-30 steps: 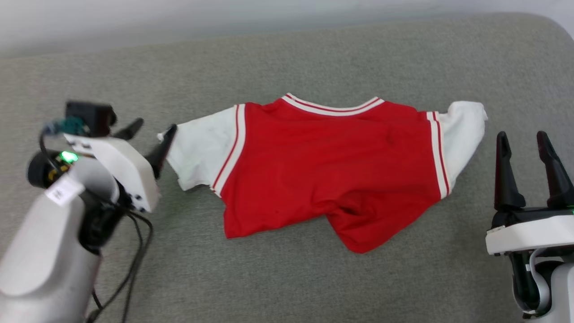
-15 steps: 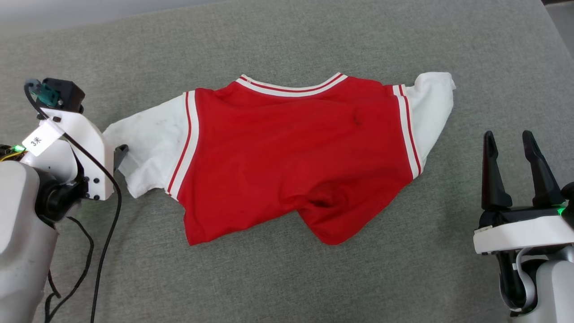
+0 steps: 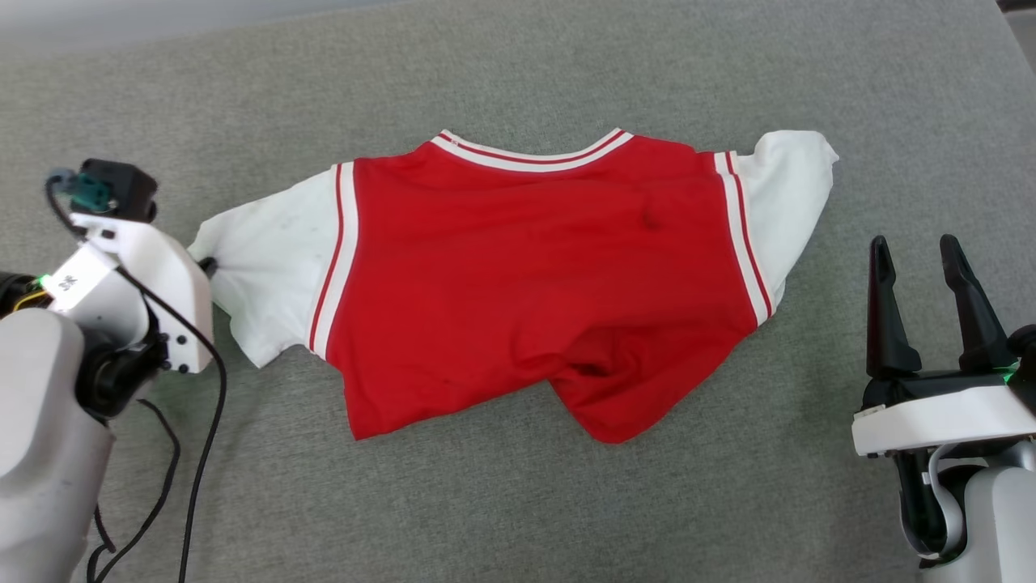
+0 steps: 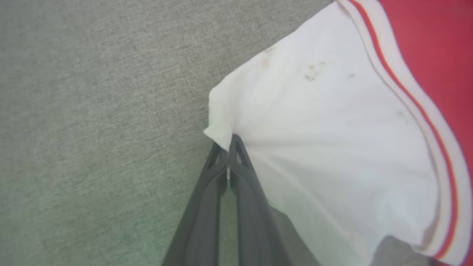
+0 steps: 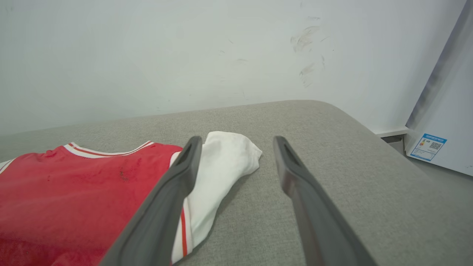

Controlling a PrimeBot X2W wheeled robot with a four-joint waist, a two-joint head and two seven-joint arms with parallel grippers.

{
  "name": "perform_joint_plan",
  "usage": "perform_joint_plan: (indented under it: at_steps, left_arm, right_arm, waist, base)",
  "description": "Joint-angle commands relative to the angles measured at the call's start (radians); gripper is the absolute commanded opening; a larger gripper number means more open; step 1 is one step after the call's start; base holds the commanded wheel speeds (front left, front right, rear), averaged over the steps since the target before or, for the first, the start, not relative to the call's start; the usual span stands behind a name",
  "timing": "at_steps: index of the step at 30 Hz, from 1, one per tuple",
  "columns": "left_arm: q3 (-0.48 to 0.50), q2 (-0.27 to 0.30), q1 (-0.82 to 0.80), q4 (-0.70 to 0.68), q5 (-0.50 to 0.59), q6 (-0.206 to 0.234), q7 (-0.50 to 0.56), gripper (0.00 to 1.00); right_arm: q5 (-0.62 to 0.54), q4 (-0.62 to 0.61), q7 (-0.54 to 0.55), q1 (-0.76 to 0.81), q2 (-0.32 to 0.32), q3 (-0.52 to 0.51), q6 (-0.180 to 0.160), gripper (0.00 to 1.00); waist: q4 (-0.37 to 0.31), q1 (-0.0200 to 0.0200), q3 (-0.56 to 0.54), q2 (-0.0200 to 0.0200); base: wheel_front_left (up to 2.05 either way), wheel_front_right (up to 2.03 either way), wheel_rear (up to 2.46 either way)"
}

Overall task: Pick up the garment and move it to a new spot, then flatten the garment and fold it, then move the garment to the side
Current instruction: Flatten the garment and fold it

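Two long dark fingers of the left pincer (image 4: 229, 142) are pressed together on the outer edge of the white left sleeve (image 4: 314, 129), pinching a small peak of cloth at the cuff corner, with faint creases fanning from the grip across the sleeve. That sleeve belongs to the garment (image 3: 534, 275), a red jersey T-shirt with white short sleeves and red-and-white striped trim, which lies spread on the grey woven padded surface (image 3: 518, 502) with a plain red side up and its striped collar (image 3: 530, 154) on the far side from the robot. From the left pincer the garment stretches away to the robot's right, so its long axis, sleeve to sleeve, runs straight across the head view from one arm toward the other. The lower hem (image 3: 599, 397) is not flat: it bunches into a folded point nearer the right side. The white right sleeve (image 3: 793, 194) lies crumpled at the far end of that axis, and the right pincer (image 3: 912, 243) stands near it but apart, spread wide and empty, fingers pointing away from the robot. Judging from this, the pick-up rests on the left arm alone; a lift from one cuff corner would probably let the body trail and twist, and the right arm is the nearer one to take the other sleeve.
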Motion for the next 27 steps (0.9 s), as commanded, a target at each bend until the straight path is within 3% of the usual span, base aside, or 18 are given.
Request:
perform_joint_plan:
  at_steps: [1,8,17,22,27]
  left_arm:
    - [0.017,0.011,0.022,0.014,-0.007,0.004,-0.02,0.0]
    - [0.073,0.02,0.078,-0.033,-0.036,0.024,-0.121,0.0]
    - [0.104,0.006,0.278,-0.234,-0.06,0.06,-0.216,0.0]
    - [0.101,-0.009,0.38,-0.391,-0.057,0.095,-0.243,0.0]
    - [0.08,-0.025,0.453,-0.555,-0.055,0.121,-0.236,0.0]
  right_arm:
    - [-0.009,-0.001,0.005,-0.003,0.003,-0.004,-0.001,1.0]
    - [-0.028,0.009,0.041,0.022,0.002,-0.022,-0.001,1.0]
    - [-0.048,0.034,0.179,0.06,-0.028,-0.061,-0.001,1.0]
    - [-0.059,0.034,0.314,0.057,-0.08,-0.062,-0.001,1.0]
    - [-0.032,0.022,0.539,-0.012,-0.179,-0.017,-0.001,1.0]
  waist:
    - [0.008,-0.0001,-0.013,0.0]
    - [0.037,-0.0001,-0.069,0.0]
    - [0.123,-0.0001,-0.155,0.0]
    - [0.175,-0.0001,-0.164,0.0]
    - [0.22,-0.0001,-0.132,0.0]
  base:
    - [0.0,0.0,0.0]
    - [0.0,0.0,0.0]
    - [0.0,0.0,0.0]
    - [0.0,0.0,0.0]
    - [0.0,0.0,0.0]
